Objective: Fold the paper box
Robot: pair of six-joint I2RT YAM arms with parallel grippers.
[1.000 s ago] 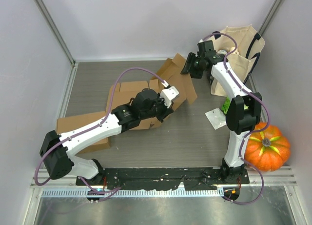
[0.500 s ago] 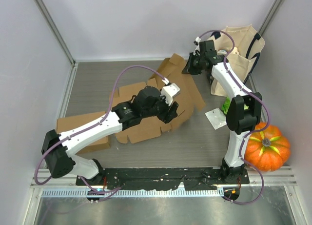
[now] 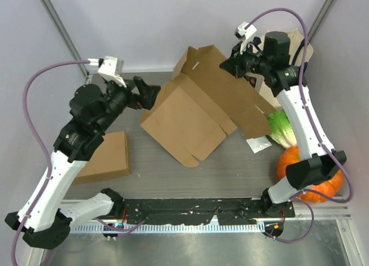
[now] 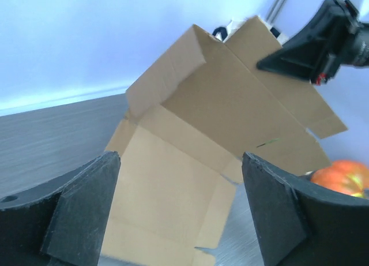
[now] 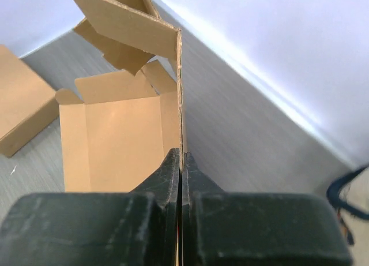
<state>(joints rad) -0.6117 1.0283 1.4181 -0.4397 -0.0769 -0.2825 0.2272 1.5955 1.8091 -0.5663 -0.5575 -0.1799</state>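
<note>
Pinching gripper: right gripper [image 5: 180, 156], jaws closed on a flap edge of the paper box [image 3: 190, 113]
Left gripper [image 3: 150, 93]: jaws wide apart, empty, beyond the box from the pumpkin [image 3: 287, 162]
Paper box: tilted, opened out, left of the pumpkin

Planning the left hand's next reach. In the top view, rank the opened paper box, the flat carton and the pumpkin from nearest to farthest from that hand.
1. Paper box: just right of the left hand.
2. Flat carton: on the table's left side, nearer the arm bases.
3. Pumpkin: far across, at the right near corner.
</note>
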